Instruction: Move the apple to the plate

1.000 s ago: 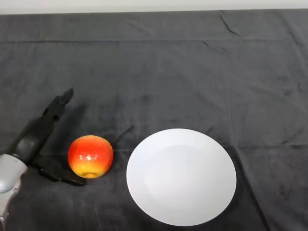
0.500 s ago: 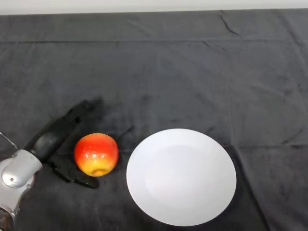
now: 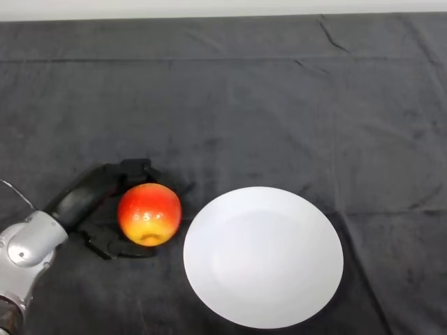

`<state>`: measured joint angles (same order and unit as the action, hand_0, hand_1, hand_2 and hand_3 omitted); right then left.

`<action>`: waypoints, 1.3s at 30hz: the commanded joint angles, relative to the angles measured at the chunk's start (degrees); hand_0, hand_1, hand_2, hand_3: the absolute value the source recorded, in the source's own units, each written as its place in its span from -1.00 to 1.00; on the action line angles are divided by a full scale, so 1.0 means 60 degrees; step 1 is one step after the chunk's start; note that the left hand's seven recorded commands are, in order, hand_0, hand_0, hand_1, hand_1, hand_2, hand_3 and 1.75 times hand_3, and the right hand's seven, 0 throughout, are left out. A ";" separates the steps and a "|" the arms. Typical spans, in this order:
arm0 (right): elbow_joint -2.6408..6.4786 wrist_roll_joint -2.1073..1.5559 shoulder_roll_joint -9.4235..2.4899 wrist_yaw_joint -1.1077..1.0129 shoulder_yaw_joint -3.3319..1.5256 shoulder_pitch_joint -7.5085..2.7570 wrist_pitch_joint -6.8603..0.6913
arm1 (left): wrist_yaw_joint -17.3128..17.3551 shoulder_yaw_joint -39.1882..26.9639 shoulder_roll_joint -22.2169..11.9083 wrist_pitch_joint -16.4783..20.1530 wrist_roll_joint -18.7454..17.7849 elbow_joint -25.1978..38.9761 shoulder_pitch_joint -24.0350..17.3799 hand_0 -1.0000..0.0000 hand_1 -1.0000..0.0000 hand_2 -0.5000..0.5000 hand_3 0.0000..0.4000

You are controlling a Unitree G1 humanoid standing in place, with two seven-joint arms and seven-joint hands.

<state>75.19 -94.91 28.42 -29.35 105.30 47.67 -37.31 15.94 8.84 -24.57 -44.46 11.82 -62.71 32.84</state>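
A red and yellow apple (image 3: pixel 149 213) rests on the dark cloth just left of the white plate (image 3: pixel 262 255). My black left hand (image 3: pixel 91 194) is wrapped round the apple from the left: its fingers (image 3: pixel 136 169) curl over the far side and the thumb (image 3: pixel 112 248) hooks under the near side. A narrow strip of cloth separates the apple from the plate's rim. Nothing lies on the plate.
Dark wrinkled cloth (image 3: pixel 279 105) covers the whole table. A pale wall strip (image 3: pixel 209 8) runs along the far edge. My silver forearm (image 3: pixel 24 251) enters from the lower left.
My hand has moved right and closed: the fingers, straight a second ago, now curl round the apple. The apple has shifted right and a little up, closer to the plate.
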 commanded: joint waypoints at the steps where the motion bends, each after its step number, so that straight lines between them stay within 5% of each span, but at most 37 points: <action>1: -0.0005 0.0023 0.0287 0.0004 0.0178 -0.0107 -0.0072 | 0.0244 0.0382 -0.0008 -0.0032 0.0260 0.0373 -0.0139 -1.00 -1.00 0.00 1.00; 11: -0.0009 0.0023 0.0284 0.0004 0.0174 -0.0107 -0.0070 | 0.0105 0.0303 0.0114 0.0280 0.0073 0.1889 -0.0419 -1.00 -1.00 0.00 1.00; 20: -0.0022 0.0024 0.0278 0.0005 0.0164 -0.0106 -0.0065 | -0.0882 0.0921 0.0987 0.0626 0.0612 0.3664 -0.0999 -1.00 -1.00 0.00 1.00; 39: -0.0036 0.0023 0.0270 0.0004 0.0144 -0.0105 -0.0057 | -0.1812 0.3049 0.1574 0.0298 0.0608 0.3154 -0.0794 -1.00 -1.00 0.00 1.00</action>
<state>75.18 -94.92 28.43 -29.35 105.30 47.67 -37.31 5.21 25.21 -14.38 -42.27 15.18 -42.93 27.70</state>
